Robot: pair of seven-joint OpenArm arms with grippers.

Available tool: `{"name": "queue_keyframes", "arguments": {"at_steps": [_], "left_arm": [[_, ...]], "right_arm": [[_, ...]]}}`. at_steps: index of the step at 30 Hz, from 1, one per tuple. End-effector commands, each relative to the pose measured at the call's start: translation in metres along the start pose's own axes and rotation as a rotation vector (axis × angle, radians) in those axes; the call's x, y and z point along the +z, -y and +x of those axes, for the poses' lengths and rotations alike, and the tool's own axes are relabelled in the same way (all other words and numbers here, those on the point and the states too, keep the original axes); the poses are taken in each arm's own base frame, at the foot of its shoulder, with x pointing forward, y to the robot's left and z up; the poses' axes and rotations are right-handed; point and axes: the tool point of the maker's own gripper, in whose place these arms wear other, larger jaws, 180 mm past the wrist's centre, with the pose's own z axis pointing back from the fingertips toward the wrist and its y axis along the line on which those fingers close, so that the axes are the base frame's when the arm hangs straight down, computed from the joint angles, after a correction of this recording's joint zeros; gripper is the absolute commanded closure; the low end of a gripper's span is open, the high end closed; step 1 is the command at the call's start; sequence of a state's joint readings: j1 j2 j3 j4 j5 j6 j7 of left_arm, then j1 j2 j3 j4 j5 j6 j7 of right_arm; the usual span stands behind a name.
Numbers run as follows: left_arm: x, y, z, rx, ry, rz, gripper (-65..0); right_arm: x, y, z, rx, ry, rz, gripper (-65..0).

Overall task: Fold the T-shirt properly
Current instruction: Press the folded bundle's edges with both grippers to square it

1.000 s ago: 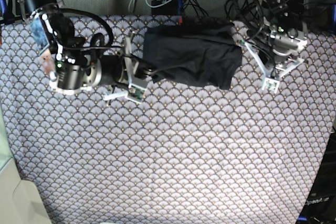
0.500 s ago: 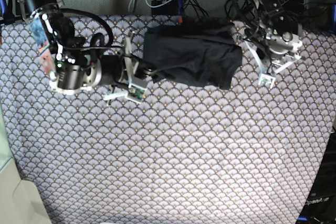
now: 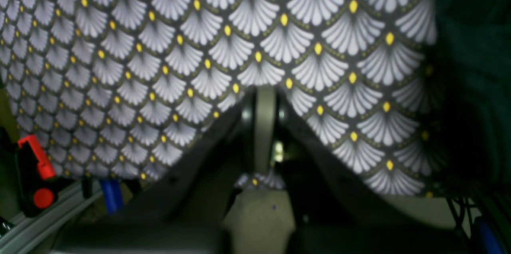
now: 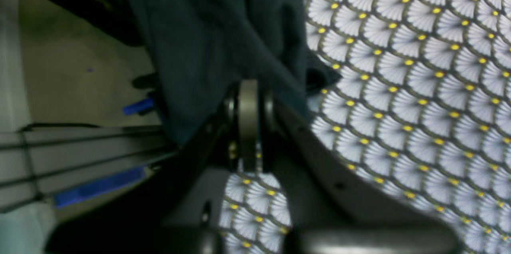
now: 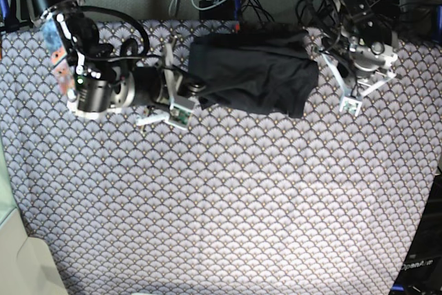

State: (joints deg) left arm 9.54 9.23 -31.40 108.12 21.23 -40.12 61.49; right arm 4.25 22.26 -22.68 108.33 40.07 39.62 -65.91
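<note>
**Desk:** Item one, changes since the earlier base picture?

**Operator:** I am seeing the right arm's body sitting a little farther back than a second ago, with the right gripper [image 5: 197, 90] edging in toward the left edge of the T-shirt [image 5: 252, 74]. The left gripper [image 5: 319, 53] is sitting slightly higher in the picture than before, its wrist plate pulled in toward the T-shirt. The T-shirt is lying where it was, and the patterned cloth [image 5: 228, 198] is lying as before.

**Desk:** Item two, location of the garment?

**Operator:** I am logging it as a folded dark bundle at the far middle of the patterned cloth, between the two arms, its far edge reaching the cloth's back border.

**Desk:** Item three, gripper states?

**Operator:** Both pairs of jaws are pressed together. In the right wrist view the right gripper is hovering over the T-shirt's fabric [image 4: 223, 30]; whether any cloth is pinched between the tips, I cannot tell. The left gripper [image 3: 264, 98] is hovering over bare patterned cloth [image 3: 199, 46], holding nothing.

**Desk:** Item four, hard to read?

**Operator:** Both wrist views are blurring. The T-shirt is showing only as a dark strip [image 3: 475, 46] at the right edge of the left wrist view.
</note>
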Motion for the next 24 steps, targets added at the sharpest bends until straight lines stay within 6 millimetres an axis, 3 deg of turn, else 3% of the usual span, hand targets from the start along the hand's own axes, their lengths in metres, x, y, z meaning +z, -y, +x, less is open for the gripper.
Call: {"name": "queue_keyframes", "arguments": {"at_steps": [1,5,24], "left_arm": [[0.0040,-0.0055,0.0096,-0.001,0.033,0.018,0.0],[0.0039,-0.0058,0.0085,-0.001,0.030,0.019,0.0],[0.0039,-0.0055,0.0088,-0.002,0.031,0.019,0.0]], "right_arm": [[0.0031,0.0048,0.0120,0.029,0.031,-0.021,0.0],[-0.0025,0.0032,0.0023,0.028,-0.007,-0.050,0.0],[-0.0024,0.0027,0.0024,0.026,-0.004,-0.050,0.0]]}}
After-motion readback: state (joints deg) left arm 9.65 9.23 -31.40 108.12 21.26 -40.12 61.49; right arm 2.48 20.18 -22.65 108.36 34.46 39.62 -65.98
